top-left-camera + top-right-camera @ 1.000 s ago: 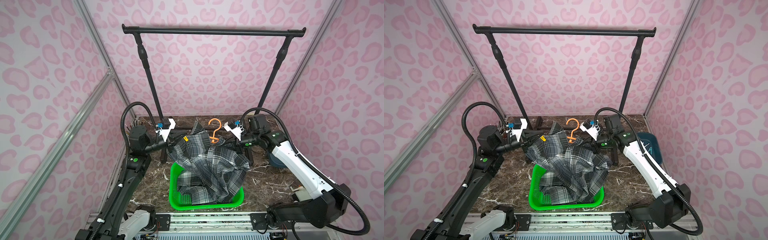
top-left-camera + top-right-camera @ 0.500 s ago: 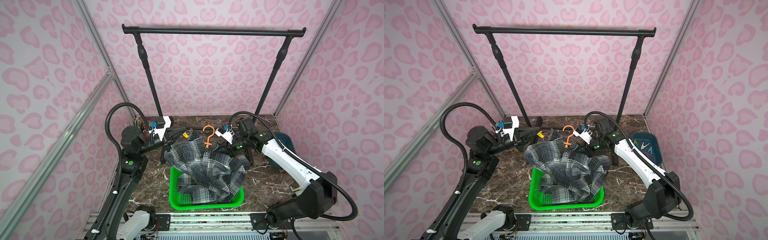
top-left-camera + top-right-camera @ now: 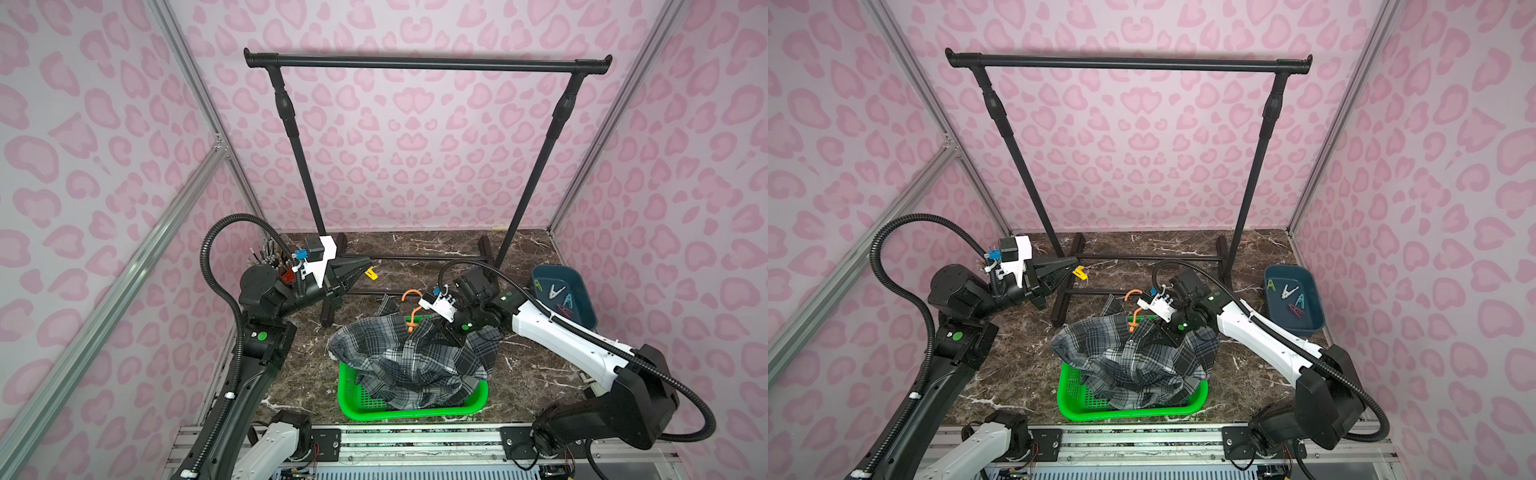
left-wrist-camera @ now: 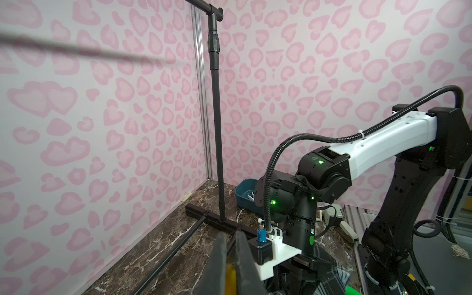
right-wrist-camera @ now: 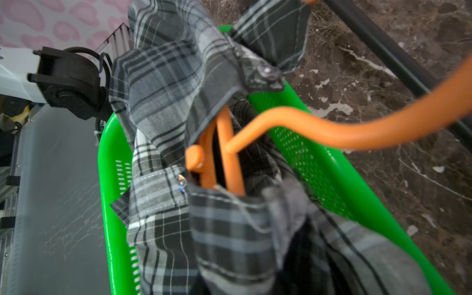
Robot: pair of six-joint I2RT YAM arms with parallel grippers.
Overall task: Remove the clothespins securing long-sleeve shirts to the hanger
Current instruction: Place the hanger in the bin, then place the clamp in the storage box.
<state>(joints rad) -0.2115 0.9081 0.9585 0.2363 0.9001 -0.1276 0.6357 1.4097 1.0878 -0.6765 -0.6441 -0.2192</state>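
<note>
We see the left gripper (image 3: 360, 269) hanging beside the foot of the tall black garment rack (image 3: 424, 63), its fingers pressed together on the small bright yellow plastic clothespin (image 3: 370, 273). The black, grey and white plaid flannel shirt (image 3: 407, 361) lies heaped over the bright green perforated plastic basket (image 3: 399, 413). The thin orange plastic hanger (image 3: 412, 322) pokes out at its collar, hook upward. The right gripper (image 3: 451, 334) sits on the shirt just beside the hanger; its fingers are buried in cloth, so we cannot tell how they stand. A small white clothespin (image 3: 556, 292) lies in the dark blue plastic tub (image 3: 584, 326) among other clips.
</note>
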